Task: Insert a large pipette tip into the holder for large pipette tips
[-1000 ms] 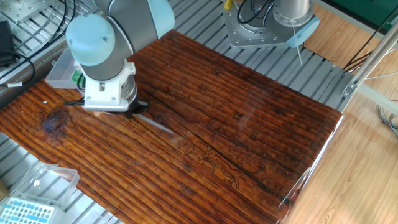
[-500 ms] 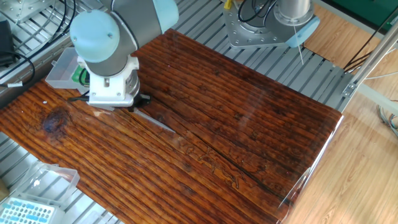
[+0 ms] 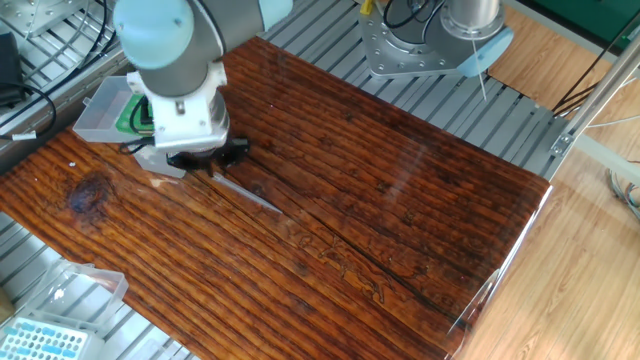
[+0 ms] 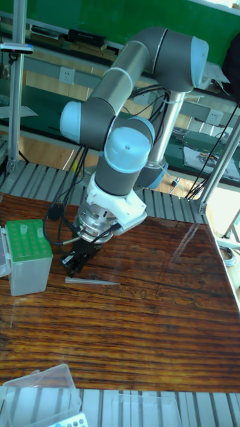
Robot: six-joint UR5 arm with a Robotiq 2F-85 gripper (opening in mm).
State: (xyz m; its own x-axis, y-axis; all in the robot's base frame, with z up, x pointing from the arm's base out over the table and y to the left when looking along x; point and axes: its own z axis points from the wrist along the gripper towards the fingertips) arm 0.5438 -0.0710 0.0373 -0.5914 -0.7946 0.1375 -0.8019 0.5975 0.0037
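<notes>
Just above the dark wooden table [image 3: 400, 190], my gripper [image 4: 75, 259] hangs over the thick end of the large pipette tip [image 4: 93, 281], which lies flat on the boards, its point aimed away from the holder for large pipette tips [image 4: 25, 257]. My fingers are partly spread, a dark cluster under my wrist, and the tip appears to rest on the wood rather than between them. The green-racked holder stands near the table's edge just beyond me, lid swung open. The risks from here, as I judge them: a thin, slick cone lying flat can roll or skid if I close off-centre, and a grip taken at a slant would carry the tip tilted toward the rack — where it would strike the green plate between holes instead of dropping in.
</notes>
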